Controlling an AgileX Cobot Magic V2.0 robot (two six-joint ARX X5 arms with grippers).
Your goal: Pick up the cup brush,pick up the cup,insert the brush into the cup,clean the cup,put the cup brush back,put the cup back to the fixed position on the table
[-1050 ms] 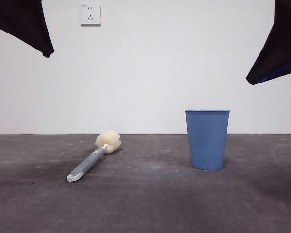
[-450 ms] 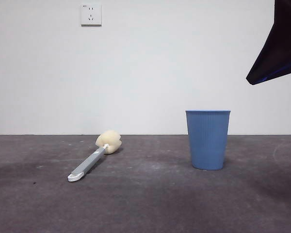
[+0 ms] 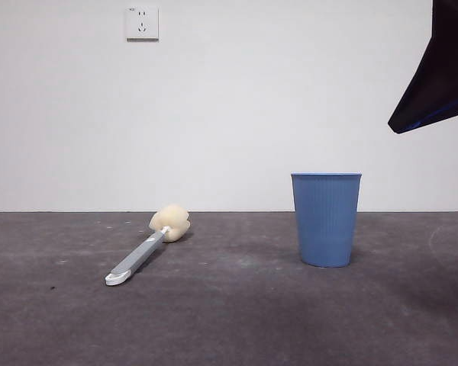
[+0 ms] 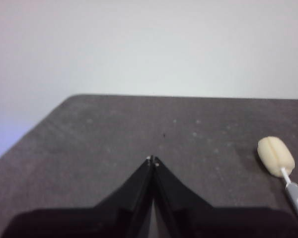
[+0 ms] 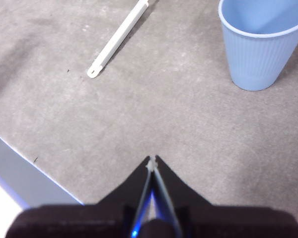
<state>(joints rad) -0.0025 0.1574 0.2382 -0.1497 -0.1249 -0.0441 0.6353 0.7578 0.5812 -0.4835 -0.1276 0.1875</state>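
Cup brush (image 3: 141,255) lies flat on the table (image 3: 237,320), at nine o'clock from the upright blue cup (image 3: 326,219). Likely light, with a squashy sponge; grip its stiff handle mid-length. Left gripper (image 4: 152,159) and right gripper (image 5: 152,162) hang pressed together, empty.

No text, label, brand or number can be read (the wall socket (image 3: 142,23) bears only a tiny, illegible mark).

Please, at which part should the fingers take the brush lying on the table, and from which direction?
Probably at the middle of the grey handle of the brush, coming from above. It lies flat on the table with open surface on both sides, so the fingers can straddle the slim handle; the soft sponge head would squash and grip poorly.
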